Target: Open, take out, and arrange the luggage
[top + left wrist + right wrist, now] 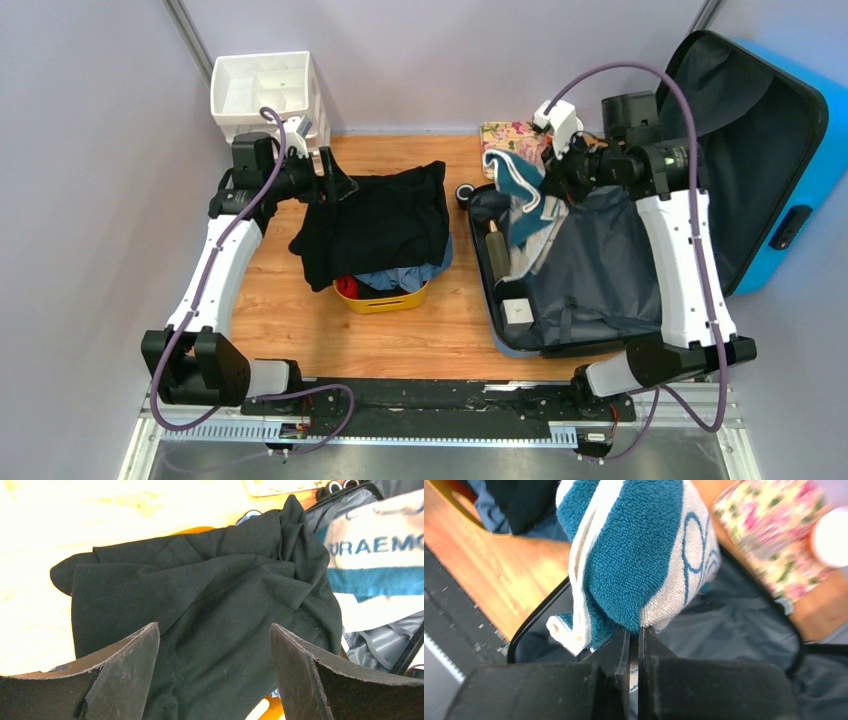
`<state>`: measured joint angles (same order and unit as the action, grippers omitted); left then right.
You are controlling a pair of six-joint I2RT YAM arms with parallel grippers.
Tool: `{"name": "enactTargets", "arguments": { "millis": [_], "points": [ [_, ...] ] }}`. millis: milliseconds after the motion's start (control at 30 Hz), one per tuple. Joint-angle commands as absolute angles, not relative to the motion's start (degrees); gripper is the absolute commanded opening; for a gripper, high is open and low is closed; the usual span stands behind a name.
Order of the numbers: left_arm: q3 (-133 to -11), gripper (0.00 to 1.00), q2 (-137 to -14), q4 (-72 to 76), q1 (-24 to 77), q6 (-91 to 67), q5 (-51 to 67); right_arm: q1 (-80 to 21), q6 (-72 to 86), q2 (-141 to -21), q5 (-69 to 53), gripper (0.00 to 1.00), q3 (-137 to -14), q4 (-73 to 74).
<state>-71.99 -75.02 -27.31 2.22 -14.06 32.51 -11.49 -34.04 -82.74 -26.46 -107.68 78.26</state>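
Suitcase (590, 280) is lying open along the right edge of the desk, base flat and blue lid tipped up toward the right. Right gripper (634, 630) is pinched tight on a teal-and-white towel (639, 555), holding it up over the far left corner of the suitcase base. Left gripper (214, 627) has its fingers spread wide, hovering just over a black cloth (385, 220) that's draped across the yellow tub (385, 298) mid-desk. White bin (265, 95) sits in the far left corner.
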Motion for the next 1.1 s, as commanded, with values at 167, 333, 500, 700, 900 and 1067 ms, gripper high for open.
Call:
{"name": "enactTargets", "arguments": {
  "millis": [167,333,500,700,900,1067],
  "points": [
    [-70.31,0.88,-71.28,-23.73,2.02,-14.94,34.98,-11.51,-39.55,-87.88,-25.4,0.0,-127.6,69.1],
    [-68.03,0.89,-69.88,-22.15,2.02,-16.25,35.16,-11.43,-36.84,-95.08,-26.02,0.0,-135.78,56.99],
    [-65.05,0.88,-69.26,-20.22,2.11,-18.28,35.86,-12.57,-32.35,-104.83,-24.09,0.0,-143.34,46.96],
    [-64.25,0.89,-69.26,-20.13,1.76,-18.19,36.04,-14.68,-29.55,-110.65,-21.18,0.0,-145.72,26.75],
    [-62.85,0.89,-69.17,-19.69,0.35,-18.98,36.21,-20.03,-29.18,-115.05,-24.86,0.0,-147.75,16.09],
    [-61.26,0.89,-69.52,-19.69,-6.41,-22.23,37.44,-26.27,-29.36,-111.9,-28.64,0.0,-143.8,13.97]
  ]
}}
